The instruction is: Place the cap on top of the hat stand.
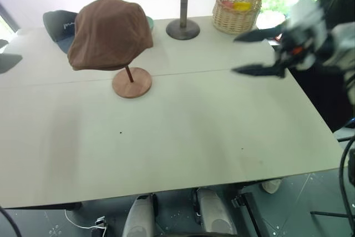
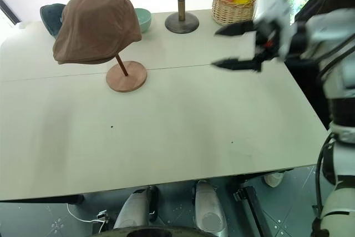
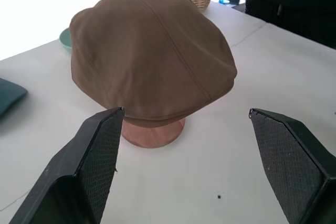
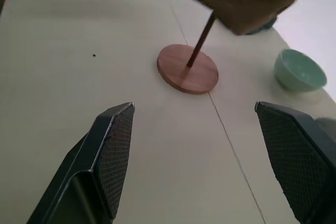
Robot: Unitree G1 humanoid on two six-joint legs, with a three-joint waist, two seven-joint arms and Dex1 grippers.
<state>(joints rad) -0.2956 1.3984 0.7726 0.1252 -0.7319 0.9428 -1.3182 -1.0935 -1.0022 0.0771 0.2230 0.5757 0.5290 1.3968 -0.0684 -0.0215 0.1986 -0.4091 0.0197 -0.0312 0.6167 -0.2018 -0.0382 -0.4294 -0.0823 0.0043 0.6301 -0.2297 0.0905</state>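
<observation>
The brown cap (image 1: 111,31) rests on top of the hat stand, drooping over its disc and hiding it. The stand's thin rod and round wooden base (image 1: 131,82) show below the cap, at the table's back left. My right gripper (image 1: 234,55) hovers open above the table's right side, well to the right of the stand, pointing left toward it with nothing between its fingers. In the right wrist view the base (image 4: 188,68) lies ahead of the right gripper (image 4: 194,106). My left gripper (image 3: 186,112) is open and empty, just short of the cap (image 3: 152,45).
A grey stand with a domed top (image 1: 183,4) and a wicker basket (image 1: 237,10) stand at the table's back edge. A dark grey cap (image 1: 61,26) and a green bowl (image 2: 141,19) lie behind the brown cap. The white table (image 1: 183,137) ends at the right, near my right arm.
</observation>
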